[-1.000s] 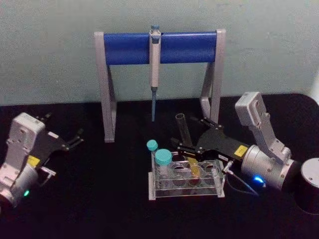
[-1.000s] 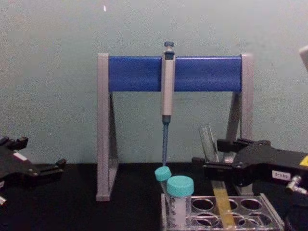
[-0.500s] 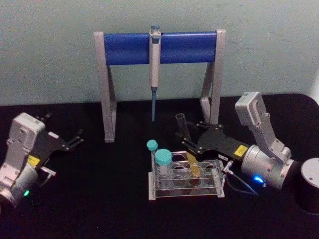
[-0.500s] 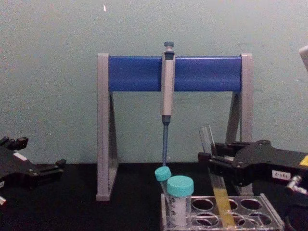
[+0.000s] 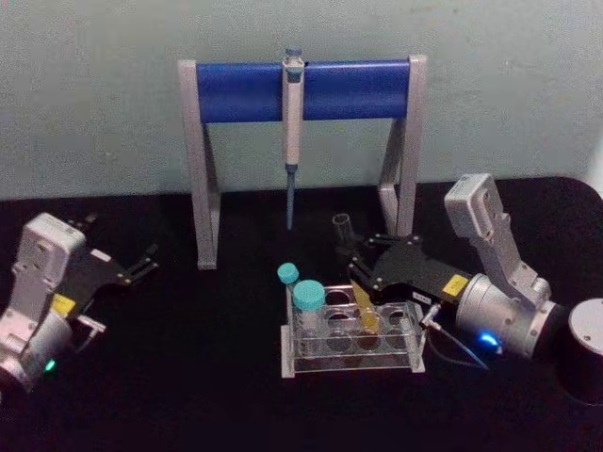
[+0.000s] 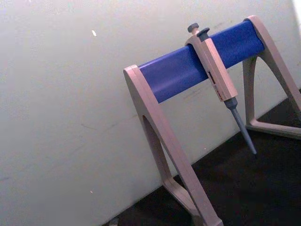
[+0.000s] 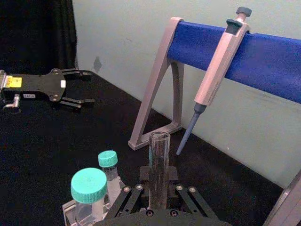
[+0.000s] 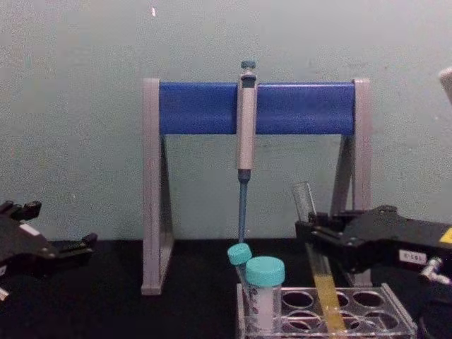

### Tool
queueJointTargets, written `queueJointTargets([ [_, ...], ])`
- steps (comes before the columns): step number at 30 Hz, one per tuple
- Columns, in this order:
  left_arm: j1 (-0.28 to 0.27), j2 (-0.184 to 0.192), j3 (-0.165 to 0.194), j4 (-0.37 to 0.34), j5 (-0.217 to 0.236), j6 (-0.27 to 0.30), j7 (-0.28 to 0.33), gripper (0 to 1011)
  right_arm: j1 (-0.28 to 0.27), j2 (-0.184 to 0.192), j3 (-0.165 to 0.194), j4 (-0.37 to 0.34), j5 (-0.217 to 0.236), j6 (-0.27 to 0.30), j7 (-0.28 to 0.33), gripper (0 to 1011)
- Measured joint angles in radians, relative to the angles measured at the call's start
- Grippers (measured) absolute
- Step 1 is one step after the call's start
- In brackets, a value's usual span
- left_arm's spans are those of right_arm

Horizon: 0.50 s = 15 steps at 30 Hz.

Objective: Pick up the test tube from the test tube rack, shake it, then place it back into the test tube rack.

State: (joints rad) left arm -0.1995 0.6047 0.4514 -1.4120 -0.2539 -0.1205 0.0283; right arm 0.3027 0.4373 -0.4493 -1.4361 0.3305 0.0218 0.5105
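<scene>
The test tube [image 5: 345, 235] [image 8: 305, 198] is a long clear glass tube with yellow liquid low down. It stands leaning in the test tube rack [image 5: 292, 363] [image 8: 397, 321], a low clear plastic rack at the table's middle. My right gripper [image 5: 358, 259] [image 8: 311, 229] reaches in from the right above the rack. In the right wrist view its fingers [image 7: 144, 175] press on both sides of the test tube [image 7: 159, 150]. My left gripper [image 5: 146, 259] [image 8: 88, 244] rests open at the far left, well away from the rack.
Two teal-capped tubes [image 5: 308, 297] [image 5: 287, 274] stand at the rack's left end. Behind the rack rises a grey-and-blue pipette stand [image 5: 236, 91] with a pipette [image 5: 293, 113] hanging from its bar. A black tabletop and a pale wall lie beyond.
The right gripper's fingers were spread wide around the tube and have drawn together onto it. The tube has stayed in the rack. The left arm has not moved.
</scene>
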Motion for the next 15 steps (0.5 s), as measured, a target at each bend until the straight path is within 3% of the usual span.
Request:
queueJointTargets([
  [15,0.0,0.0,0.0,0.0,0.0,0.0,0.0,1001,0.0,0.0,0.001,0.0,0.0,-0.001,0.0,218],
])
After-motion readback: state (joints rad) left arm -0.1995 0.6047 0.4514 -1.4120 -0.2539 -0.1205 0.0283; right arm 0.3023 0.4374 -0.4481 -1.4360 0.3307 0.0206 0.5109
